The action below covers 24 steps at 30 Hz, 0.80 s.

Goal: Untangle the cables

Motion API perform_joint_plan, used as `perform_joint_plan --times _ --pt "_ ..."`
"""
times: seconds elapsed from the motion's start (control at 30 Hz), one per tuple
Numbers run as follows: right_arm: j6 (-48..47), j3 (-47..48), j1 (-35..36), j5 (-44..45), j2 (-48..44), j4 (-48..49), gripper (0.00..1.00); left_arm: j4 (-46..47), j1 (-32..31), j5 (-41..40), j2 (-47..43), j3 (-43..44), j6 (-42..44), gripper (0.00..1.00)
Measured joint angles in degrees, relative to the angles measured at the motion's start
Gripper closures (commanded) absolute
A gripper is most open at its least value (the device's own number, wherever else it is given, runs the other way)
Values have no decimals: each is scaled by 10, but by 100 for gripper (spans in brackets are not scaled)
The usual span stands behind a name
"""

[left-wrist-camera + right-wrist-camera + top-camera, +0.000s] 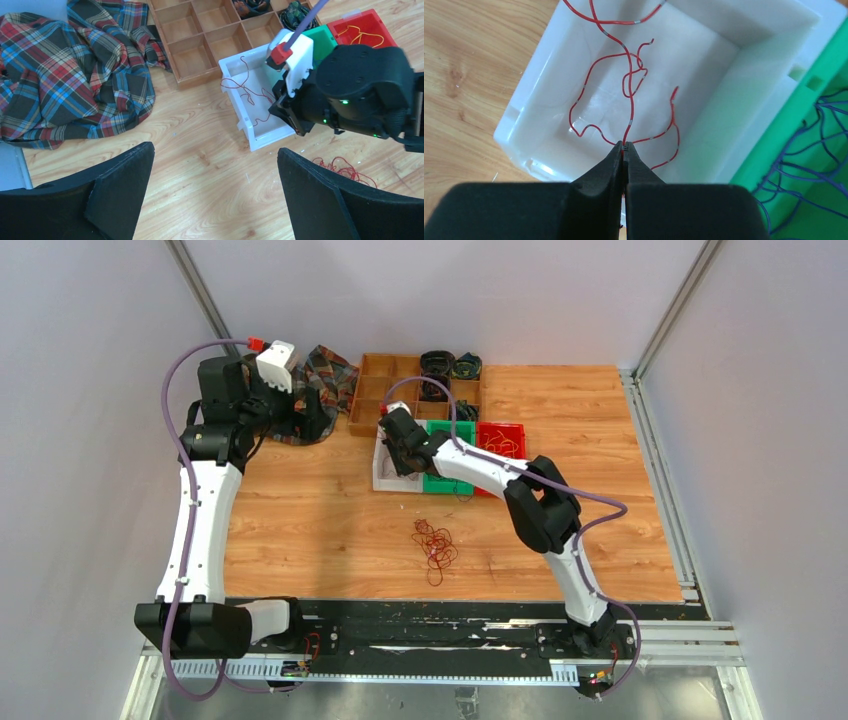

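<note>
A tangle of red cables (434,543) lies on the wooden table near the front middle; part of it shows in the left wrist view (345,167). My right gripper (624,146) is shut on a red cable (629,80) and holds it over the white bin (524,107), where more red strands lie. In the top view the right gripper (401,452) is above the white bin (381,478). The green bin (824,125) holds dark purple cables (809,165). The red bin (501,440) holds yellow cables (362,36). My left gripper (215,155) is open and empty above bare table, near the plaid cloth.
A plaid cloth (70,75) lies at the back left. A wooden divided tray (400,390) stands behind the bins, with dark items (437,364) in its far compartments. The right arm's wrist (350,90) hangs over the bins in the left wrist view.
</note>
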Motion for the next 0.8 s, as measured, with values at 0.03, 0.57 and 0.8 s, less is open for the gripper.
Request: perform_joint_plan --times 0.03,0.57,0.8 --pt "1 12 0 0 10 -10 99 0 0 1 0 0 0 2" --pt "-7 163 -9 -7 94 -113 54 0 0 7 0 0 0 2" --pt "-10 104 -9 -9 45 -103 53 3 0 9 0 -3 0 2"
